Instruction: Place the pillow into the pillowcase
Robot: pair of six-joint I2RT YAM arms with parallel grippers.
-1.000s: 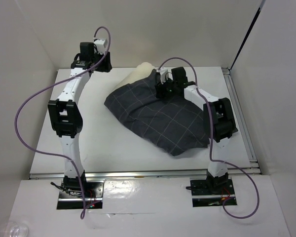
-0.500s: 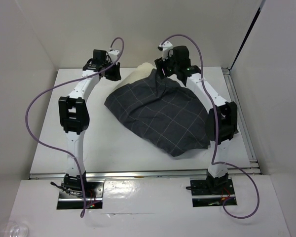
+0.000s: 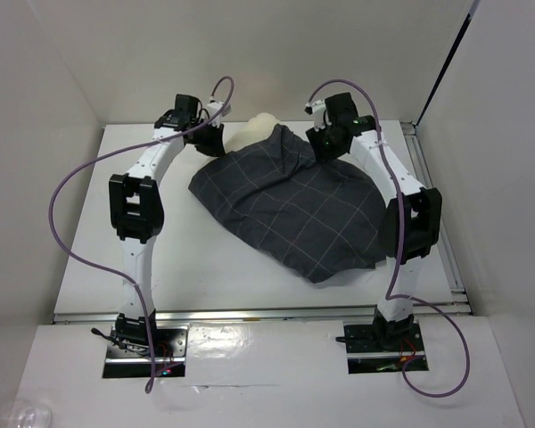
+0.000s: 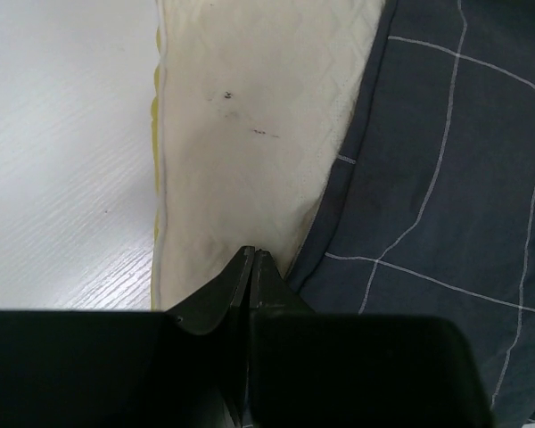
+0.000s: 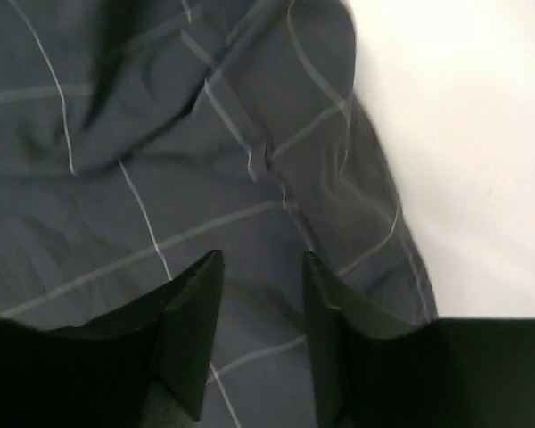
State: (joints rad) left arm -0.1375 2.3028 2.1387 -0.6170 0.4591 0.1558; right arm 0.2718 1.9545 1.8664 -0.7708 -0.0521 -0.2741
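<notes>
Lying across the middle of the white table [image 3: 160,267], the pillowcase [image 3: 290,209] shows in the overhead view as a wrinkled dark mass with pale check lines. Only a cream corner of the pillow [image 3: 257,127] pokes out at its far edge; the rest is hidden by the fabric. The left gripper [image 3: 212,135] sits just beside that exposed corner, on its left side. The right gripper [image 3: 325,147] is at the far right edge of the case. From this height neither gripper's opening can be read.

The left wrist view shows the left fingers [image 4: 241,276] pressed tip to tip with nothing seen between them. Their point is over the pillow's quilted white face, right beside the hem of the pillowcase, which overlaps the pillow on the right. A yellow band [image 4: 156,98] runs along the pillow's left edge where it meets the table, and a few small dark specks mark the white cover.

The right wrist view shows the right fingers [image 5: 196,321] standing a narrow gap apart and gripping nothing. Below them lies creased checked fabric, with bare table to the right; whether the tips touch the cloth cannot be told
</notes>
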